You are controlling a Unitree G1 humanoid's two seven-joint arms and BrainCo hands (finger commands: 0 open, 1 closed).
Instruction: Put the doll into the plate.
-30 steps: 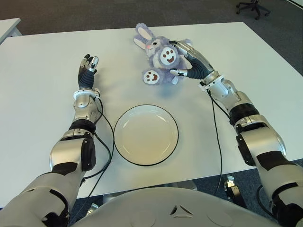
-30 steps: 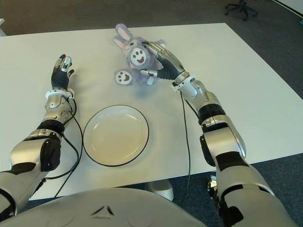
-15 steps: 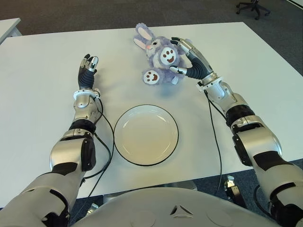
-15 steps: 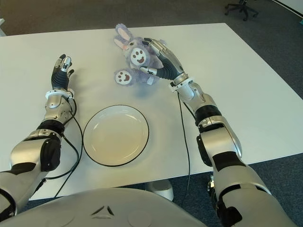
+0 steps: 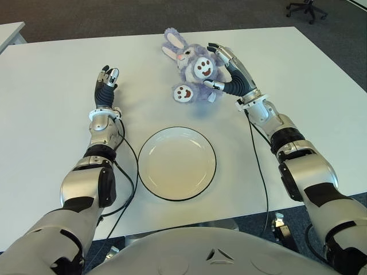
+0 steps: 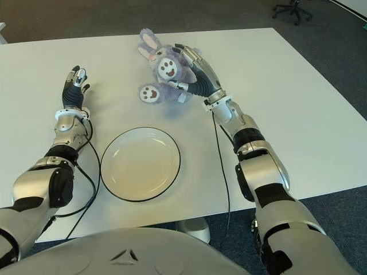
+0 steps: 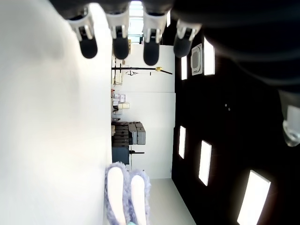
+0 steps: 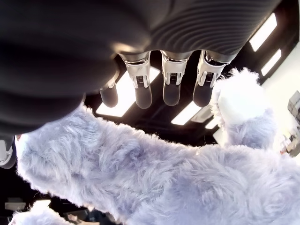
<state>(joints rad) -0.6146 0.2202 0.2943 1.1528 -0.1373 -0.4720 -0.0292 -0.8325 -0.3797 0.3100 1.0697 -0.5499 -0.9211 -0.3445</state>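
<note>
A purple plush bunny doll [image 5: 192, 71] lies on the white table [image 5: 51, 120] at the far middle, its paw soles facing up. My right hand [image 5: 226, 69] is against the doll's right side, open, the fingers stretched over its body and the thumb low by its paw. In the right wrist view the fingers [image 8: 171, 89] hover just above the fur [image 8: 164, 173] without closing on it. An empty white plate [image 5: 176, 163] with a dark rim sits nearer to me, below the doll. My left hand [image 5: 106, 83] shows open to the left of the plate, idle.
Black cables run along both forearms beside the plate. The table's near edge lies just below the plate. An office chair [image 5: 307, 8] stands on the dark floor past the far right corner. Another table's corner [image 5: 8, 31] shows at far left.
My right forearm has shifted slightly left toward the doll and its fingers are still spread over it. The doll, plate and left hand have not moved.
</note>
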